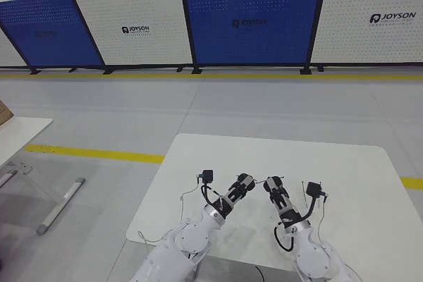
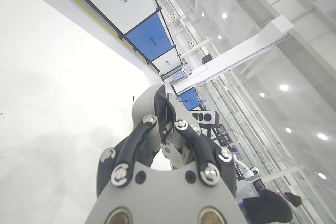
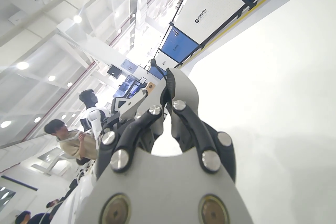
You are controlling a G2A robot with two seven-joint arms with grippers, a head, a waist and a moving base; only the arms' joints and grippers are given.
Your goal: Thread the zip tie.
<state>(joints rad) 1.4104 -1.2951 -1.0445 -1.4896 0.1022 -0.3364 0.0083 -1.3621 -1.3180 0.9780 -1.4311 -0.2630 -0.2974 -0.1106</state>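
Right wrist view: the right gripper (image 3: 168, 78) is pinching the zip tie (image 3: 157, 67), a thin black plastic strap that curves out past its tips to a small blocky head. Just beside the right gripper, the left gripper (image 1: 247, 179) has its ribbed pads (image 2: 164, 109) pressed together; I cannot tell on what. Beneath the right gripper lies the smooth white table (image 1: 352, 169). The step looks like alignment. Next, the tail should meet the head's slot squarely.

Left gripper (image 1: 246, 180) beside right gripper (image 1: 270, 182) above table (image 1: 352, 176); zip tie (image 3: 158, 69) between right fingers (image 3: 183, 88).
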